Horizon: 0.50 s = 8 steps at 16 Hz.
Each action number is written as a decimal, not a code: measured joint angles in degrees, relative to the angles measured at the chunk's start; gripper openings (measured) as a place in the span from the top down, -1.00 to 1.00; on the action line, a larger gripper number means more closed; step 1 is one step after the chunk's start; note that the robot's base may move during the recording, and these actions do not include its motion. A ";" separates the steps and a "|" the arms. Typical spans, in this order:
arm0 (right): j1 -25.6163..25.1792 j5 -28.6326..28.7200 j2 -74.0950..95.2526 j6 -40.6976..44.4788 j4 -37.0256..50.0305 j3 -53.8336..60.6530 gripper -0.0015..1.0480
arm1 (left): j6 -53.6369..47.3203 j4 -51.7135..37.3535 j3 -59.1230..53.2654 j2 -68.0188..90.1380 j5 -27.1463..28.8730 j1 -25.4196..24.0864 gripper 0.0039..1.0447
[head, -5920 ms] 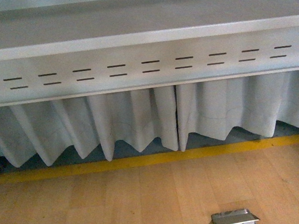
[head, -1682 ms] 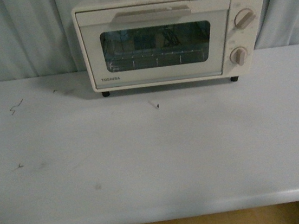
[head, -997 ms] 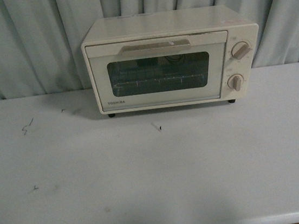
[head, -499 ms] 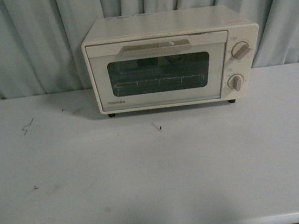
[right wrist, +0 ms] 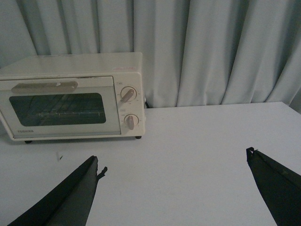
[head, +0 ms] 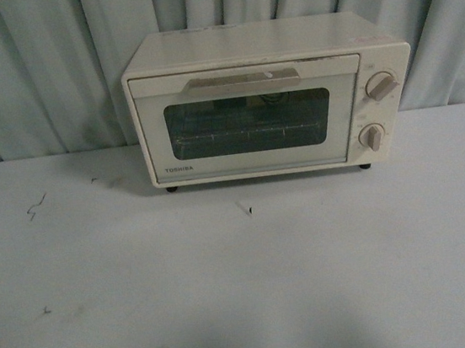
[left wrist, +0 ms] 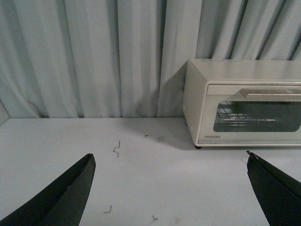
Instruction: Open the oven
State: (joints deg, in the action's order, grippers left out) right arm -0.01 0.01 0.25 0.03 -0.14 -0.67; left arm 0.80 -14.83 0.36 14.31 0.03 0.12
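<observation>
The cream-white oven (head: 270,97) stands at the back of the white table (head: 247,291), against the curtain. Its glass door is closed, with the beige bar handle (head: 242,78) along the top and two beige knobs (head: 381,86) on the right. A wire rack shows behind the glass. Neither arm appears in the front view. My left gripper (left wrist: 169,157) is open above the table, well short of the oven (left wrist: 244,101), nothing between its fingers. My right gripper (right wrist: 171,155) is open too, with the oven (right wrist: 70,96) ahead and off to one side.
A pale blue-grey curtain (head: 33,71) hangs right behind the oven. Small dark scratch marks (head: 35,207) and a tiny scrap (head: 244,209) lie on the table in front of the oven.
The front view swung from the floor and table skirt up to the tabletop and oven. In the last half second the oven has grown slightly larger and lower in view.
</observation>
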 joint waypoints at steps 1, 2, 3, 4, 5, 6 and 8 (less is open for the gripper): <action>0.00 -0.02 0.00 0.00 -0.15 0.00 -0.87 | 0.00 0.00 0.00 0.02 -0.02 0.00 -0.88; 0.00 0.00 0.00 0.00 0.04 0.00 -0.87 | 0.00 -0.07 0.00 -0.02 0.00 0.00 -0.88; 0.00 0.00 0.00 0.00 -0.13 0.00 -0.87 | 0.00 0.07 0.00 0.04 -0.02 0.00 -0.88; 0.00 0.00 0.00 0.00 -0.04 0.00 -0.87 | 0.00 0.04 0.00 0.11 -0.02 0.00 -0.88; 0.00 0.00 0.00 0.00 -0.17 0.00 -0.87 | 0.00 0.11 0.00 0.17 -0.02 0.00 -0.88; 0.00 0.00 0.00 0.00 -0.02 0.00 -0.87 | 0.00 0.00 0.00 0.17 -0.02 0.00 -0.88; 0.00 -0.02 0.00 0.00 -0.07 0.00 -0.87 | 0.00 0.00 0.00 0.17 -0.02 0.00 -0.88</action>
State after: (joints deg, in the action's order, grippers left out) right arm -0.01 -0.01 0.25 0.03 -0.21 -0.67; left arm 0.80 -14.83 0.36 14.48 0.01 0.12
